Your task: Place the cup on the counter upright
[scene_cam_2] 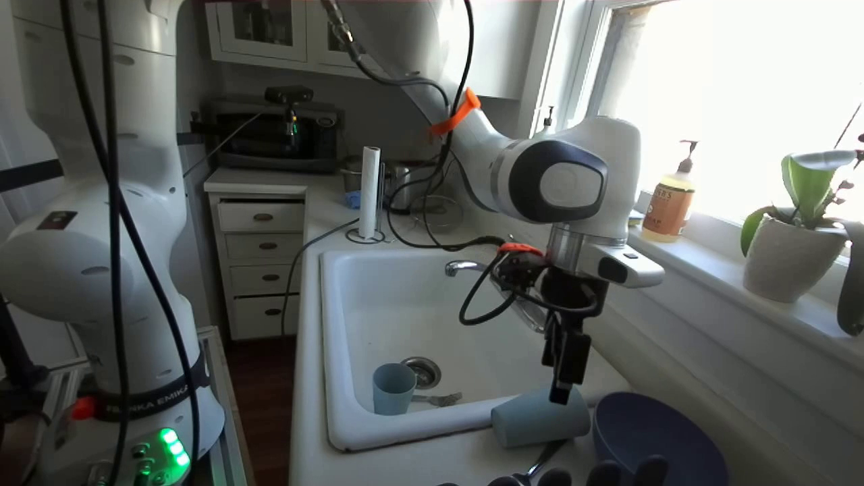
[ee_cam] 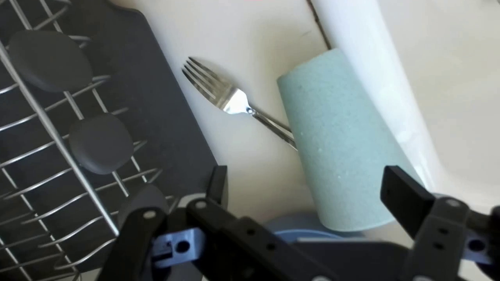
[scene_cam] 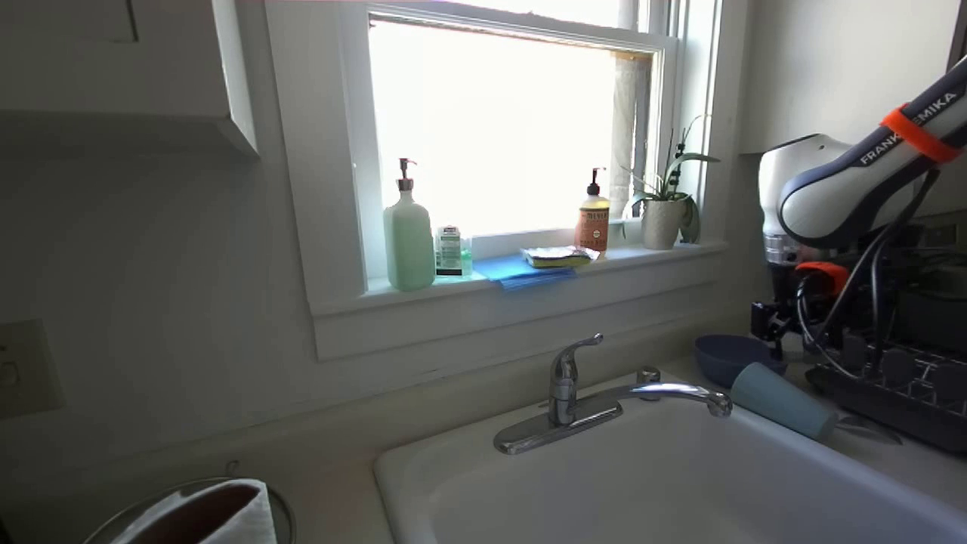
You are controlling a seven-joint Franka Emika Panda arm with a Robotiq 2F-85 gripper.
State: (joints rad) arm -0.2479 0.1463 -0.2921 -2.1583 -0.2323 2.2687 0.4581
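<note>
Well, sink (scene_cam_2: 385, 304): I saw a second tumbler (scene_cam_2: 393, 391) standing mouth up in its near left part in an exterior view, with a fork (scene_cam_2: 445, 399) just to the right and the drain (scene_cam_2: 423, 372) a little beyond.
Blue bowl (scene_cam_2: 665, 432): it sat mouth up on the counter (scene_cam_2: 405, 466), at the near right in an exterior view; its inside was too dim for me to read.
Dish rack (ee_cam: 156, 101): wires and rounded dark knobs (ee_cam: 101, 142) filled the left side of my wrist view; what it held I couldn't tell.
Windowsill (scene_cam_2: 709, 262): a pale pot (scene_cam_2: 786, 260) held a leafy plant (scene_cam_2: 803, 189), and a pump bottle (scene_cam_2: 668, 206) to its left had yellow liquid (scene_cam_2: 663, 236) inside.
Cup (ee_cam: 336, 128): it lay on its side on the counter, along the sink's raised rim, its wider end toward the blue bowl.
Counter fork (ee_cam: 236, 101): its tines pointed toward the rack, and its handle ran to the cup's left flank in the wrist view, where I lost sight of it.
Claw (ee_cam: 306, 183): its fingers (ee_cam: 217, 187) were spread wide, hanging over the counter between rack and sink.
Cup from claw: it lay beneath, and in my wrist view its wider half showed in the gap, well clear of the finger at left and overlapped by the one at right; whether that finger touched it, I couldn't tell. The narrow end reached toward the far side.
</note>
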